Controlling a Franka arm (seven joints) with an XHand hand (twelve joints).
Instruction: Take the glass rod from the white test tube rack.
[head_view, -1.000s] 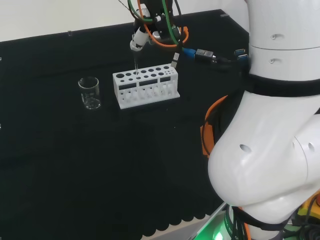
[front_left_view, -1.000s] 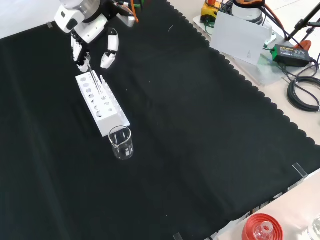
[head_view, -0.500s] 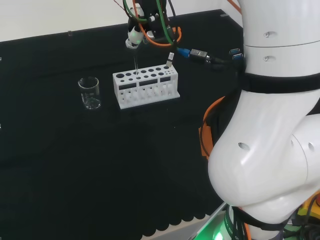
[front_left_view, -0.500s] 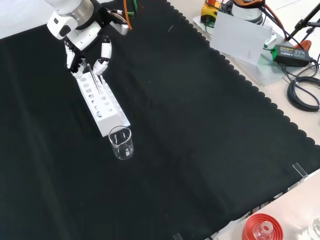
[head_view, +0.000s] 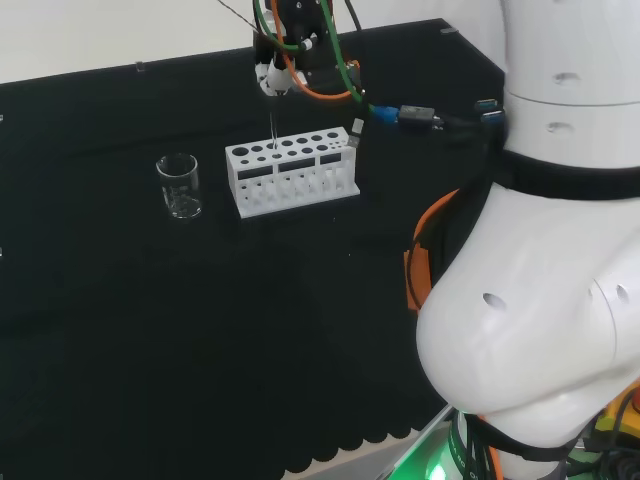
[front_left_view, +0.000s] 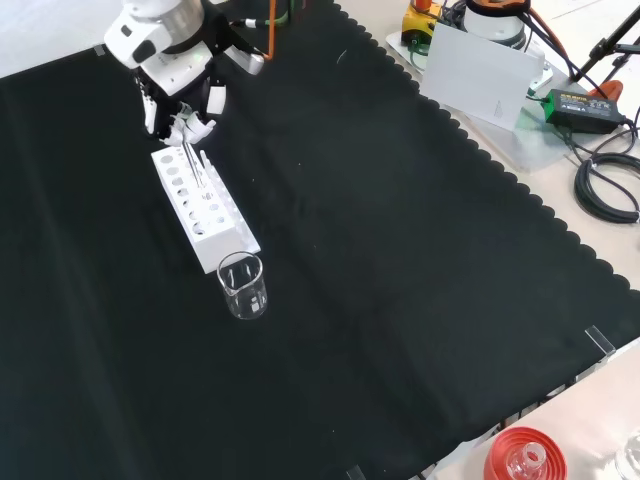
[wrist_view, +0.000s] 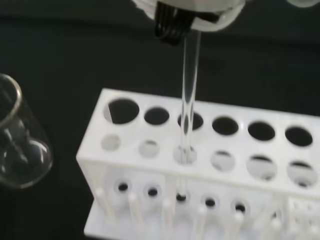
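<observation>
A white test tube rack (head_view: 291, 174) (front_left_view: 203, 209) (wrist_view: 200, 165) stands on the black cloth. A thin clear glass rod (head_view: 273, 131) (front_left_view: 190, 165) (wrist_view: 188, 95) stands upright in one of its holes, its lower end still down inside the rack. My hand (head_view: 272, 76) (front_left_view: 183, 108) (wrist_view: 187, 12) is right above the rack, fingers curled and pinched on the rod's top end.
A clear glass beaker (head_view: 179, 186) (front_left_view: 243, 285) (wrist_view: 17, 145) stands beside the rack's end, left of it in the head view. The arm's white links (head_view: 545, 300) rise at the head view's right. A red ribbed stand (front_left_view: 522, 455) sits at the front view's lower edge.
The fingers have closed in round the rod's top. The rod still stands in the same hole of the rack.
</observation>
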